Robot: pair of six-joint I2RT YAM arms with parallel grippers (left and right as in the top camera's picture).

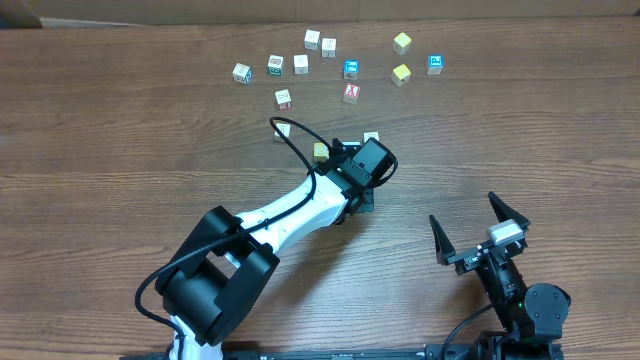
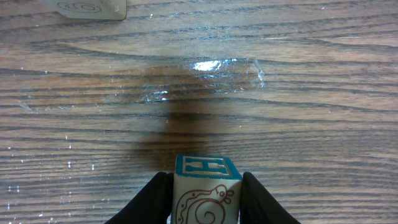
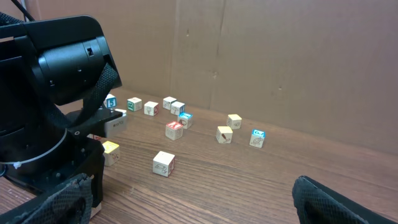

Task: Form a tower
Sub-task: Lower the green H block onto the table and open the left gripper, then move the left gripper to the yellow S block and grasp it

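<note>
In the left wrist view a wooden cube (image 2: 206, 196) with a teal top face and a brown snail drawing sits between my left gripper's (image 2: 207, 182) two black fingers, which press on both its sides. From overhead that gripper (image 1: 358, 204) hangs over the middle of the table and hides the cube. My right gripper (image 1: 481, 226) stands open near the front right, holding nothing. Its mesh-covered fingertips (image 3: 336, 202) frame bare wood. No tower shows in any view; the cubes I see lie singly.
Several loose cubes (image 1: 351, 93) are scattered along the far side. Three more lie close to the left wrist, one of them a yellow-topped cube (image 1: 321, 150). A pale cube (image 3: 163, 163) sits ahead of the right gripper. The left arm (image 3: 56, 93) fills that view's left.
</note>
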